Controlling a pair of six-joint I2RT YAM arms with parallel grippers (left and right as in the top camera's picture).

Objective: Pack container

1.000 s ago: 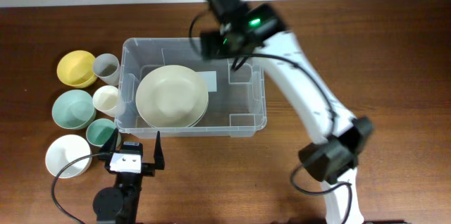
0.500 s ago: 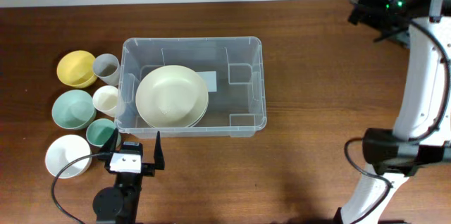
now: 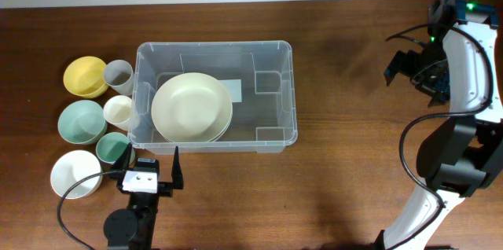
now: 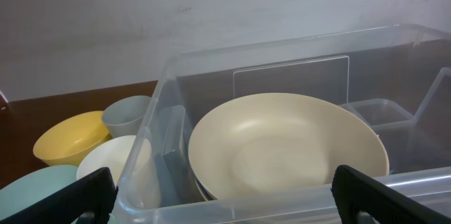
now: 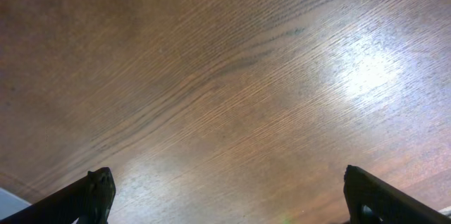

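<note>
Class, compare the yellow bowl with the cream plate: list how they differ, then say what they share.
Place: the yellow bowl stands on the table outside the container, while the cream plate lies inside it. Shape: the bowl is deep, the plate shallow. Width: the plate is clearly wider than the bowl. Shared: both are round, open side up and empty.

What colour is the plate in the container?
Cream, a pale off-white. The plate in the container shows best in the left wrist view.
</note>
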